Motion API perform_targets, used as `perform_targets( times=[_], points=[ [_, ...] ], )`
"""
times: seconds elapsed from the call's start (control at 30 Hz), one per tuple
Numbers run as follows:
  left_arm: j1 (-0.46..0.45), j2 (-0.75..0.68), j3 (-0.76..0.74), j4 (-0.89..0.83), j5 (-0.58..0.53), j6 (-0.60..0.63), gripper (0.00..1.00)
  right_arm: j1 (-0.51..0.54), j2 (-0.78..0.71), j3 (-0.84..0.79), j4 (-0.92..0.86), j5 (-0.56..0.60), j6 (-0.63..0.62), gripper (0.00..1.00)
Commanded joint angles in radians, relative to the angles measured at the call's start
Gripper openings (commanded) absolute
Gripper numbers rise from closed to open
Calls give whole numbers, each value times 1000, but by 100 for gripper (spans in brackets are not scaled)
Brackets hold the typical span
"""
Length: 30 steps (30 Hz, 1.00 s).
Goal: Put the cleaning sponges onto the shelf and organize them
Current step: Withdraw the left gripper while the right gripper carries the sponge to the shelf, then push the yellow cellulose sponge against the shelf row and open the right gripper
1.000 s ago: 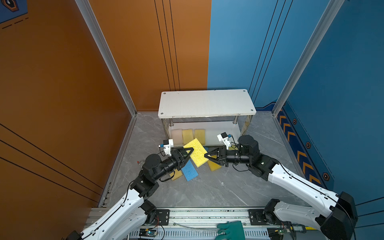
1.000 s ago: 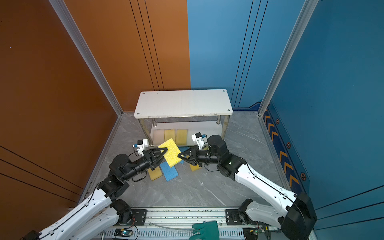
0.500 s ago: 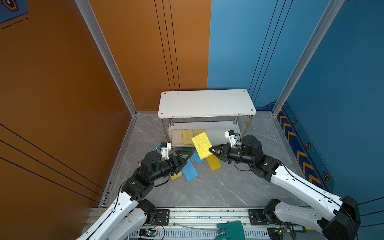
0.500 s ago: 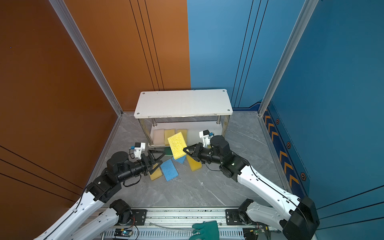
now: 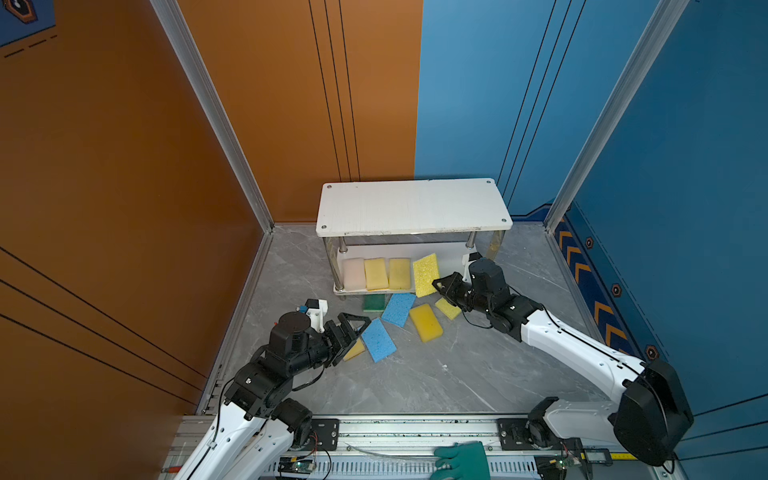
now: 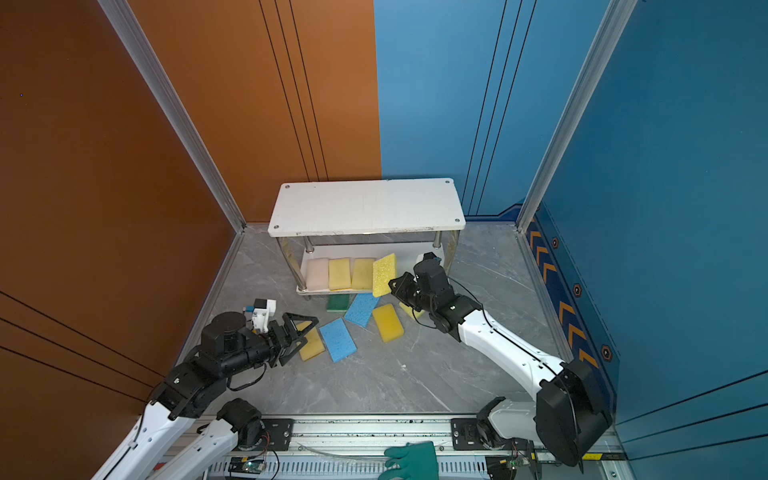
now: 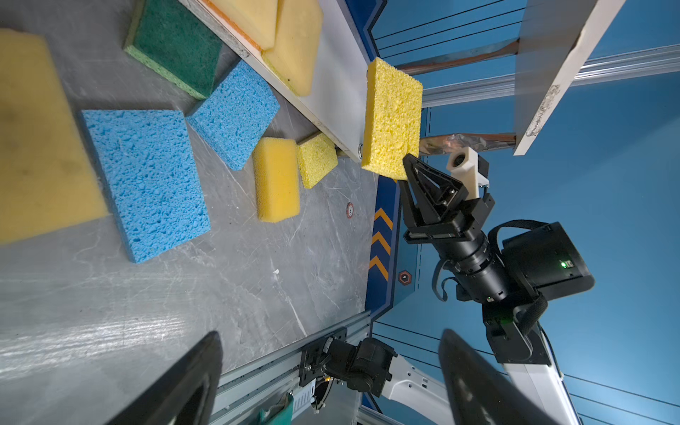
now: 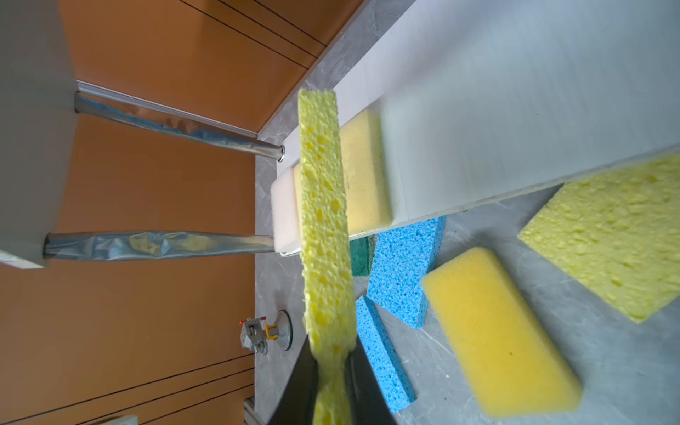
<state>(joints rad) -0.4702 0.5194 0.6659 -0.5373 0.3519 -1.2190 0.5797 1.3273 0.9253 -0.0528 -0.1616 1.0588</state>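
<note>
The shelf (image 5: 413,208) stands at the back. Its lower board holds a pale pink-beige sponge (image 5: 354,273) and two yellow sponges (image 5: 376,273). My right gripper (image 5: 436,286) is shut on a bright yellow porous sponge (image 5: 426,274), held on edge over the lower board's front rim, beside those sponges. The sponge (image 8: 323,220) fills the gap between the jaws in the right wrist view. My left gripper (image 5: 357,328) is open and empty above the floor. On the floor lie a dark green sponge (image 5: 375,302), two blue sponges (image 5: 399,308), and three yellow ones (image 5: 426,322).
A teal glove (image 5: 461,461) lies on the front rail. Chrome posts (image 5: 332,266) frame the shelf's lower tier. An orange wall closes the left side and a blue wall the right. A yellow sponge (image 5: 355,350) lies just under the left gripper's fingers.
The left gripper let go of the bright yellow sponge, opened wide and drew back to the left. The right gripper carried that sponge from mid-floor to the shelf's lower tier.
</note>
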Motion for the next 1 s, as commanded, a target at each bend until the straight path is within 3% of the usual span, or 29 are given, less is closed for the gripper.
perform_targets(
  times=[0.0,0.5,0.97],
  points=[
    [20,-29,-20,-39,34,13,93,-25,48,39,-7,59,-68,14],
    [107,-51,-7,-75,136,29,95,-60,286,149,31,25,-118,14],
    [202,-55,-4,-87,226,34,96,-86,415,209,47,-8,-126,14]
  ],
)
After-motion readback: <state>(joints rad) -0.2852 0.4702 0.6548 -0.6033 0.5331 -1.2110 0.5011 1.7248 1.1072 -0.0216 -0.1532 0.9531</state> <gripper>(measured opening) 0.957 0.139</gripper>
